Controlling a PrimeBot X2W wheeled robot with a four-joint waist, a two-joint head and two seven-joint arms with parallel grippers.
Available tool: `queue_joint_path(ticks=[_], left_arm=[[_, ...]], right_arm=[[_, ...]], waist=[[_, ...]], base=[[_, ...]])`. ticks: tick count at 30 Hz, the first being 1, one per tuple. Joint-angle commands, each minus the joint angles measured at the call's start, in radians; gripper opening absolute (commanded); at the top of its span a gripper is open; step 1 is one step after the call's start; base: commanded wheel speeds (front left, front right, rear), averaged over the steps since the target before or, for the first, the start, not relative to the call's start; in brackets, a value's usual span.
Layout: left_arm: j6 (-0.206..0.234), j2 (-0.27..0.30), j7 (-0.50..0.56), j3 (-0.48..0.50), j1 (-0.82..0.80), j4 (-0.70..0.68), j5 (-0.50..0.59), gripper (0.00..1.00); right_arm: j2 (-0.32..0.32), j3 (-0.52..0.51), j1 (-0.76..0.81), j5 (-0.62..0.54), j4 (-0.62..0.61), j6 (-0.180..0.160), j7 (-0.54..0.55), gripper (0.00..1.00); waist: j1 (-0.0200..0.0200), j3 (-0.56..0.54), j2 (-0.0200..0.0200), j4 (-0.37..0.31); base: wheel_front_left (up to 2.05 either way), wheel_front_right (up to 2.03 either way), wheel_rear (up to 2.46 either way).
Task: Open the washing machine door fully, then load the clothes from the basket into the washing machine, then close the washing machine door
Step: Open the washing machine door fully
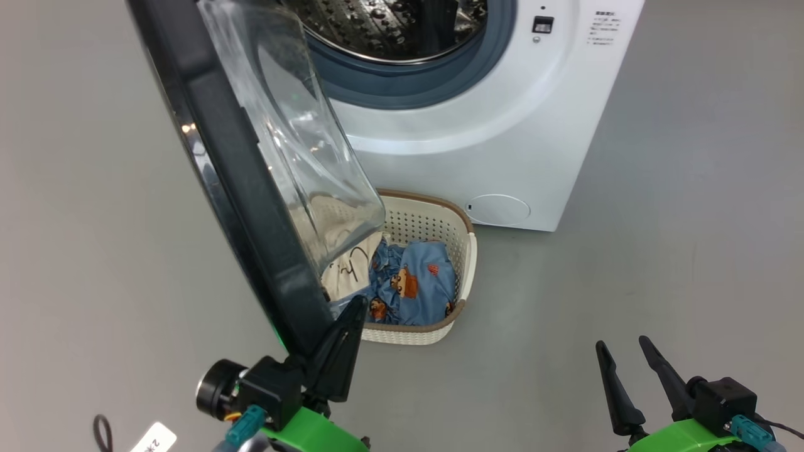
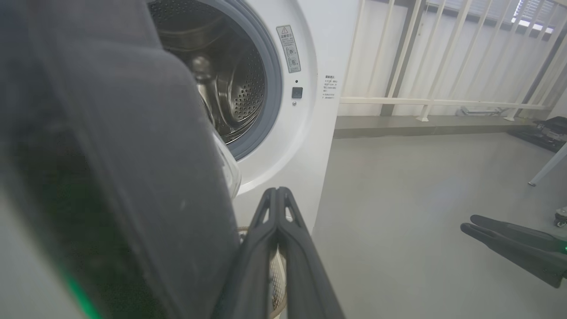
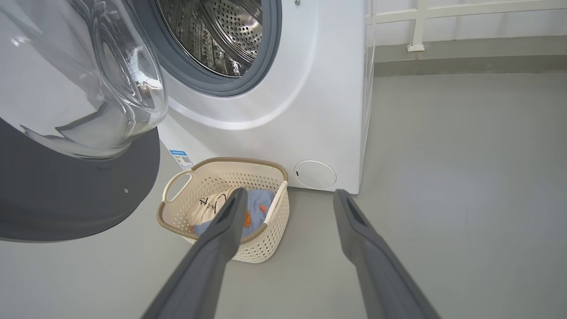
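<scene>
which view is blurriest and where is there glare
Left wrist view: the washing machine door is a soft, out-of-focus dark mass close to the lens, while the drum stays sharp. Right wrist view: white glare streaks on its glass window. Head view: a small highlight on its glossy rim.

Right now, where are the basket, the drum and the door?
basket (image 3: 257, 248): right wrist view, front wall.
drum (image 3: 221, 35): right wrist view, perforated steel.
door (image 1: 239, 188): head view, black ring.

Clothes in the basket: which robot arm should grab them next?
Right, probably. The right gripper is open and free, and its wrist view looks at the basket holding the clothes. The left gripper is shut, its tip by the lower edge of the washing machine door.
</scene>
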Motion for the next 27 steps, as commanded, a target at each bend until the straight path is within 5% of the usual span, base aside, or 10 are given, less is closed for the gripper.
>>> queue_joint_path(ticks=[1, 27], left_arm=[[0.027, 0.03, 0.003, 0.055, -0.004, -0.04, -0.006, 0.0], [0.111, 0.121, 0.011, 0.207, 0.095, -0.032, -0.082, 0.0]], right_arm=[[-0.007, 0.027, -0.019, 0.004, -0.018, 0.002, -0.012, 1.0], [-0.017, 0.052, -0.013, 0.011, -0.01, 0.002, -0.012, 1.0]], waist=[[0.0, -0.003, 0.0, 0.017], [0.0, -0.04, 0.0, 0.148]], base=[[0.0, 0.0, 0.0], [0.0, 0.0, 0.0]])
